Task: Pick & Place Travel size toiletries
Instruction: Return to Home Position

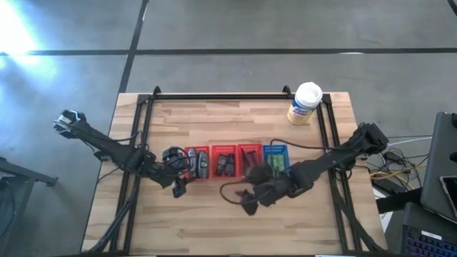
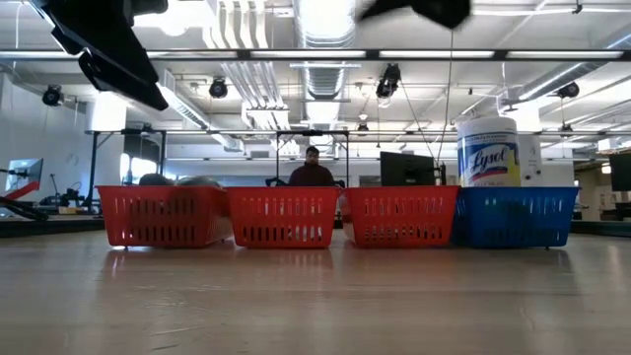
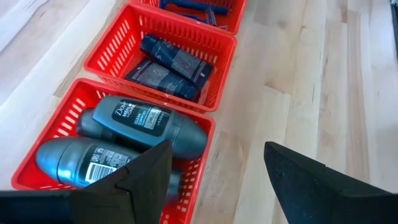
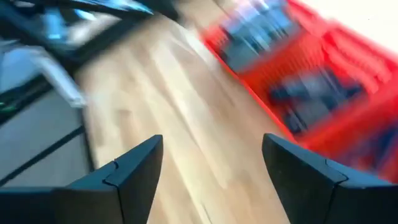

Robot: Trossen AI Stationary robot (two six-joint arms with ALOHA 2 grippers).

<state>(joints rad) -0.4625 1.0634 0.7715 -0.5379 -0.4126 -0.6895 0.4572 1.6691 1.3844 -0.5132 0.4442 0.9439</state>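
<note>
Four small mesh baskets stand in a row at mid-table. The leftmost red basket [image 3: 186,180] holds grey oval bottles [image 3: 146,121] lying flat. The second [image 3: 118,43] holds dark flat packets [image 3: 168,65], the third [image 1: 250,158] thin dark sticks, and the blue one [image 1: 275,160] green tubes [image 1: 275,167]. My left gripper [image 3: 217,152] is open and empty, above the near side of the leftmost basket [image 1: 178,188]. My right gripper [image 4: 211,144] is open and empty, over bare wood nearer than the third basket.
A white-lidded yellowish tub [image 1: 305,103] stands at the far right corner, behind the blue basket [image 2: 513,217] in the low view. A black frame rail [image 1: 221,96] runs along the far edge and down both sides. Bare wood lies in front of the baskets. A person [image 2: 313,170] sits far behind.
</note>
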